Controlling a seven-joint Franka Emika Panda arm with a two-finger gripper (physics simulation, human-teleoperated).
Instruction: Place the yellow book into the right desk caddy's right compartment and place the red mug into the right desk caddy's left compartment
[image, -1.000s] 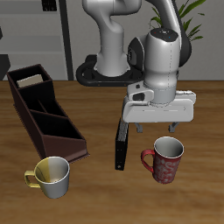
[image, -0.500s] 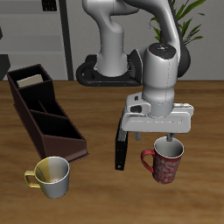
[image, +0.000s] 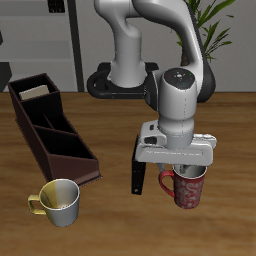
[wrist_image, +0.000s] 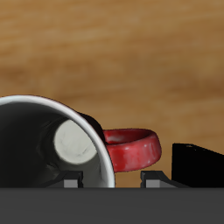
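Upright red mug, book in caddy

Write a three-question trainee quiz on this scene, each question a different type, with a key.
1. True or false: the yellow book already sits in an end section of the caddy.
2. Multiple choice: the gripper is right above which thing? A) the pale yellow mug B) the red mug C) the black book
3. Fill in: the red mug stands on the table beside the ____ book.

Key: 1 true; 2 B; 3 black. In the wrist view the mug's rim runs between the two fingers, and its handle is mostly between them too.
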